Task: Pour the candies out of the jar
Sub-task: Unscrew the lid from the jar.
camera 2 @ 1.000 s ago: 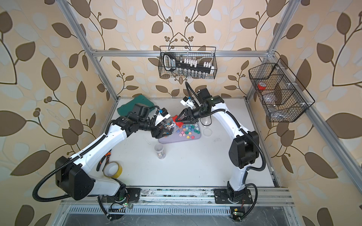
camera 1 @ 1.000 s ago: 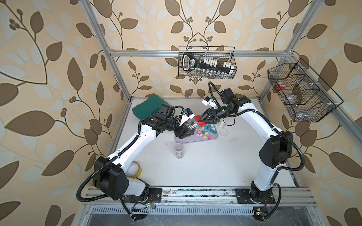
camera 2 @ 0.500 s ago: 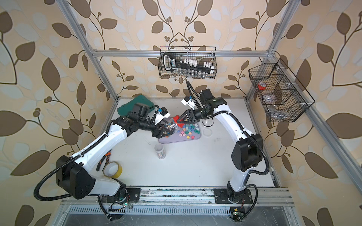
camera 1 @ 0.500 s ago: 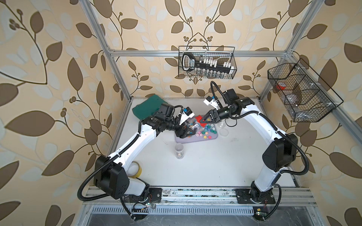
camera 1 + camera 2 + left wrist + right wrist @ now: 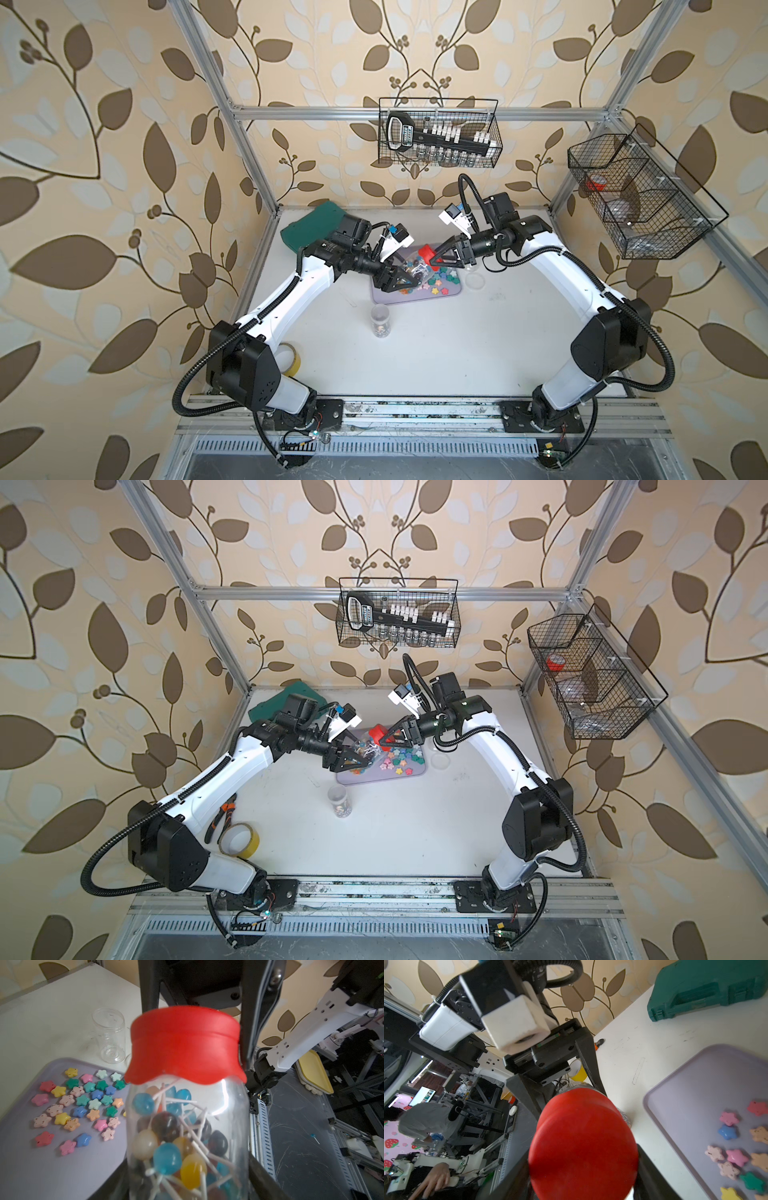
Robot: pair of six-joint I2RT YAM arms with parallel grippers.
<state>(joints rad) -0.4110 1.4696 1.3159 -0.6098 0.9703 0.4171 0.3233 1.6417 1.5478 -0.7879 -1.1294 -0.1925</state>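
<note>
A clear jar (image 5: 187, 1126) full of ball lollipop candies (image 5: 168, 1157) hangs tilted above the lilac tray (image 5: 386, 300) in both top views. My left gripper (image 5: 409, 283) (image 5: 187, 1185) is shut on the jar's body (image 5: 362, 752). A red lid (image 5: 426, 252) (image 5: 185, 1043) sits on the jar's mouth. My right gripper (image 5: 432, 260) (image 5: 583, 1169) is shut on that lid (image 5: 583, 1142), with one of its fingers (image 5: 248, 1022) on each side. Several star-shaped candies (image 5: 83, 1105) lie loose on the tray (image 5: 20, 1157).
An empty clear jar (image 5: 109, 1036) stands just past the tray. Another open jar (image 5: 380, 322) stands in front of the tray. A green case (image 5: 316, 226) lies at the back left. A yellow tape roll (image 5: 241, 839) and pliers (image 5: 220, 816) lie near the left arm's base.
The right arm's elbow has swung slightly to the right while its gripper stays on the lid. The jar and the left gripper have moved and turned slightly.
</note>
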